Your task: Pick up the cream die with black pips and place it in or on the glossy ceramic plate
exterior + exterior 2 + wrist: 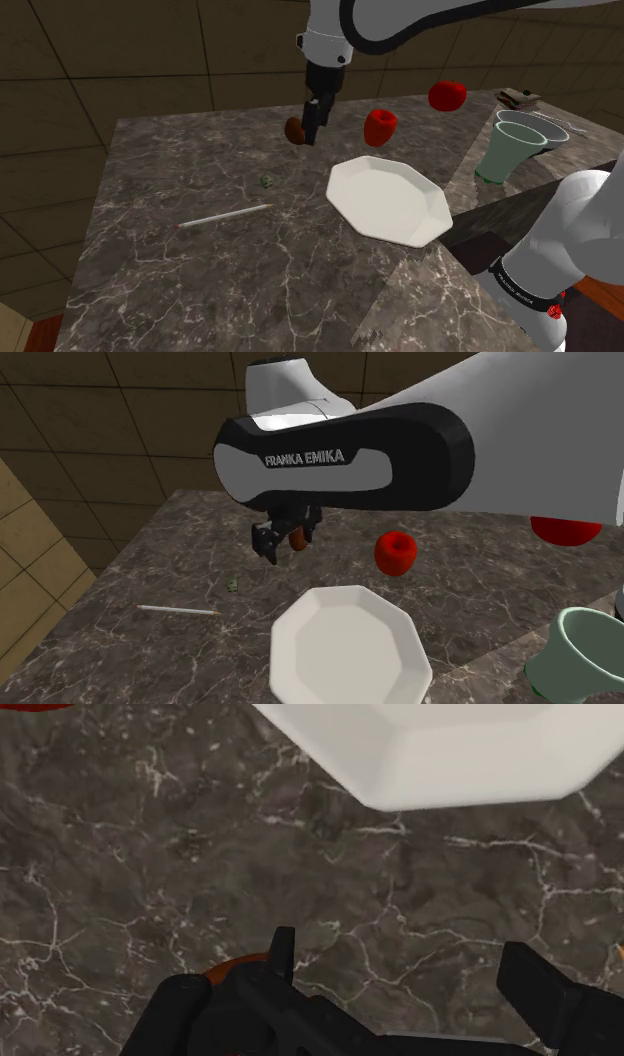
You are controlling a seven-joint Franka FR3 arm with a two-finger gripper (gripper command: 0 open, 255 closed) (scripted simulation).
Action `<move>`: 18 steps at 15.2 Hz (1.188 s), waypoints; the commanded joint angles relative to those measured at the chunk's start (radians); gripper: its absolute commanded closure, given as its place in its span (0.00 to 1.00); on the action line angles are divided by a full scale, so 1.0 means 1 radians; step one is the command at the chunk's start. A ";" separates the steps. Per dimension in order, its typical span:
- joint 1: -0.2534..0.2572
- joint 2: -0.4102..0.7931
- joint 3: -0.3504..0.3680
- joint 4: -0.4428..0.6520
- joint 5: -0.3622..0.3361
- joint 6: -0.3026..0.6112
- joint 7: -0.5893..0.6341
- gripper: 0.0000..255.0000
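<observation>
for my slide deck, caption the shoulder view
Open gripper hovers above marbled counter, apart from small die and white plate.

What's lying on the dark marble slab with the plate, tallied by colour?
Red: 2, round fruit-like things
White: 2, the plate and the pencil
Brown: 1, a rounded lump beside the claw
Greenish: 1, the small die
Total: 6

Dark veined marble countertop [130, 652] carries a white glossy octagonal plate [350, 647]. A thin pale pencil [178, 610] lies toward the second exterior view's left of the plate. A small greenish speckled die [232, 584] sits just beyond the pencil. The black two-finger gripper [285, 547] hangs over the far surface, with a red apple-shaped object [394, 553] to its right.
</observation>
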 commanded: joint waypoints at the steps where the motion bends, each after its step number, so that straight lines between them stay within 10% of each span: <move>1: 0.020 0.046 0.020 0.040 -0.006 0.000 -0.005 0.00; 10: 0.114 0.255 0.096 0.218 -0.060 0.008 -0.020 0.00; 18: 0.115 0.284 0.092 0.152 -0.072 0.100 -0.012 0.00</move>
